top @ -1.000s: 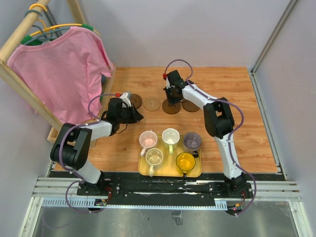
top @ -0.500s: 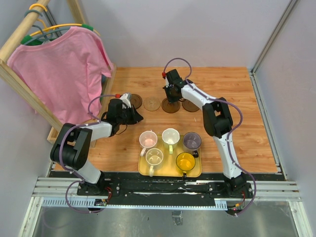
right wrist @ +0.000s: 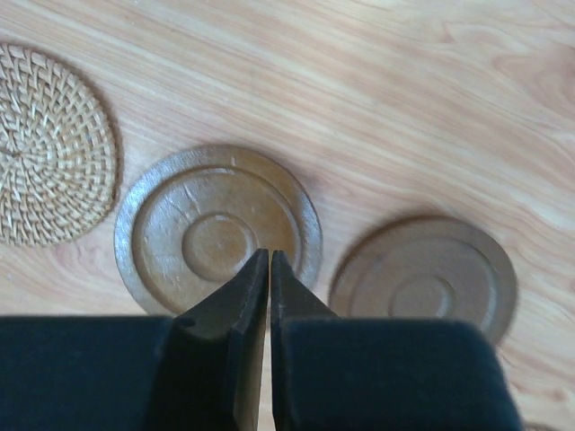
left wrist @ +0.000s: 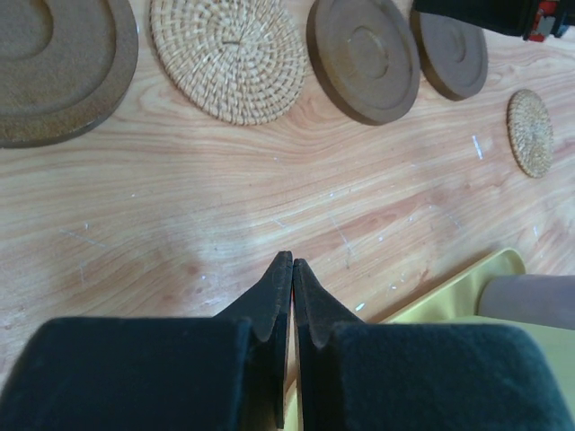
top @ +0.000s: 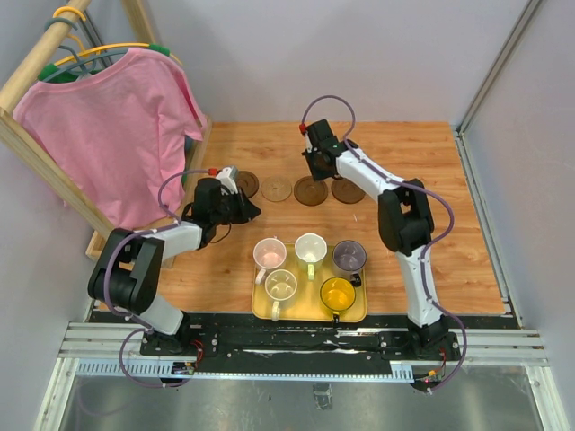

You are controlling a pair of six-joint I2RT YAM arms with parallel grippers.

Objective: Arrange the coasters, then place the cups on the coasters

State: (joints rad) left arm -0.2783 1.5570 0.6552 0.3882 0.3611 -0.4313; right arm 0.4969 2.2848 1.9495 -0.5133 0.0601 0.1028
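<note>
Arranging stage: judged near done; coasters (top: pixel 277 189) lie in a row across the far middle of the table (top: pixel 449 224), with a small woven coaster (left wrist: pixel 532 133) past the right end.
Cups (top: pixel 311 246): five, all on the yellow tray (top: pixel 310 310) at the near edge; none on a coaster yet.
Right gripper (right wrist: pixel 269 259): fingers together, empty; tips over the far rim of the ringed dark coaster (right wrist: pixel 218 242).
Left gripper (left wrist: pixel 293 262): fingers together, empty; low over bare wood between row and tray.
Governing relation: cups lie nearward of both grippers; the left gripper is nearer, just beside the pink cup (top: pixel 269 253).
Next move, judged: its fingers must part first.
</note>
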